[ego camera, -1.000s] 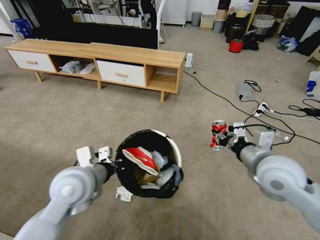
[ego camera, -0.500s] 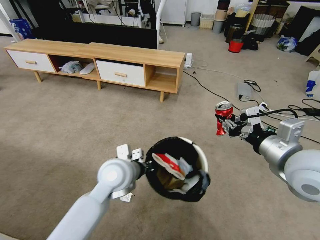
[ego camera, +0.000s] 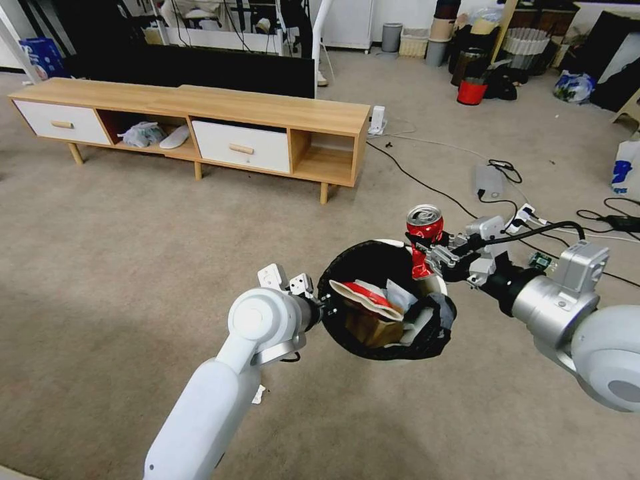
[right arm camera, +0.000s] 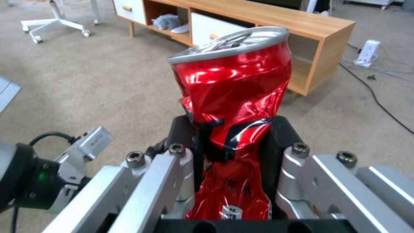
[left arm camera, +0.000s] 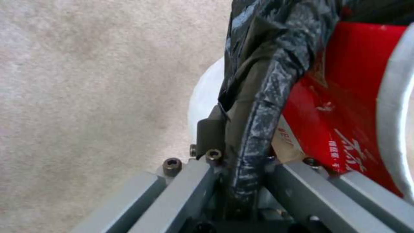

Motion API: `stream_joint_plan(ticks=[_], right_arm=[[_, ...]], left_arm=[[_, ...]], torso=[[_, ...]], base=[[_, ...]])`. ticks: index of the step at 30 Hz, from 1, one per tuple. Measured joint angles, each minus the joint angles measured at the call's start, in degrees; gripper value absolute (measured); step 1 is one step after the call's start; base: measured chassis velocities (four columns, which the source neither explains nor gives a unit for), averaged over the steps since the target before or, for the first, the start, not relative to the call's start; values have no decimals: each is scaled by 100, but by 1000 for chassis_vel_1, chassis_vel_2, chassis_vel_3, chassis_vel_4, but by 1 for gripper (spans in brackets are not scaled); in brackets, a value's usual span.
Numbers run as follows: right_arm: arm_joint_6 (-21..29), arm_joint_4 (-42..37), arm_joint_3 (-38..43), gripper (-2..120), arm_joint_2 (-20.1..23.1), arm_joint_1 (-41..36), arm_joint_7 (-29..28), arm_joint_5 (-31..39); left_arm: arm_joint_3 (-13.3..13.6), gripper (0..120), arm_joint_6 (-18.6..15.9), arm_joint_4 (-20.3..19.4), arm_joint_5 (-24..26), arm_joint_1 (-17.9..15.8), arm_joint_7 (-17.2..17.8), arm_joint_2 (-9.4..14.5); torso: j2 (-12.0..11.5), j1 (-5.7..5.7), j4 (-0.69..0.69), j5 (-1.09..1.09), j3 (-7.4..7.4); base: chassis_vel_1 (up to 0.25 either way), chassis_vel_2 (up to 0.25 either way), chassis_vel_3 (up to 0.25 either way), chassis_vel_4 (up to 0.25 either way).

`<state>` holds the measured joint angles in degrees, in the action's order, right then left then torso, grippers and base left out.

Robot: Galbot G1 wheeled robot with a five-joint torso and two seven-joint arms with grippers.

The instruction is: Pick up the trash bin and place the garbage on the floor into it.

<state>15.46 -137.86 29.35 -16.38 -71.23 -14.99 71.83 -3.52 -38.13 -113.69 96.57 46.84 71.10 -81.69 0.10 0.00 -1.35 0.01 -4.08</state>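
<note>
We stand on a beige carpet floor [ego camera: 133, 267], with a long wooden TV cabinet [ego camera: 200, 127] across the room ahead, its white drawers shut and its open shelves holding a few things. Black cables [ego camera: 507, 220] and a power strip trail over the carpet to our right, and a red bucket [ego camera: 472, 91] sits among clutter by the far wall.

Our left gripper [ego camera: 319, 308] holds the trash bin [ego camera: 390, 303] off the floor, its fingers [left arm camera: 202, 181] clenched on the black-bagged rim; the bin already carries a red-white wrapper [ego camera: 363, 297] and a brown paper bag [ego camera: 370, 328]. Our right gripper [ego camera: 430, 257] has its fingers [right arm camera: 276, 142] clamped around the crushed red can [ego camera: 423, 247], held upright just at the bin's far rim. A white tissue [ego camera: 257, 395] lies on the carpet beneath our left arm.
</note>
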Motion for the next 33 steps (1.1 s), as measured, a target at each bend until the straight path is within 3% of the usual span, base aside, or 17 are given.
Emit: stream_joint_plan(ticks=[11,33], right_arm=[[-11,271,-461,23,-173,237,150,-291],[27,614,-1182,23,-375,324,256,-1044]], left_arm=[[44,0,23,120,-35,-119,13,-218],[-6,0,118,-86,-25,-142,89,-250]], torso=[[0,0,0,-1,0],[-2,0,0,0,0]], base=[[0,0,0,0],[0,0,0,0]])
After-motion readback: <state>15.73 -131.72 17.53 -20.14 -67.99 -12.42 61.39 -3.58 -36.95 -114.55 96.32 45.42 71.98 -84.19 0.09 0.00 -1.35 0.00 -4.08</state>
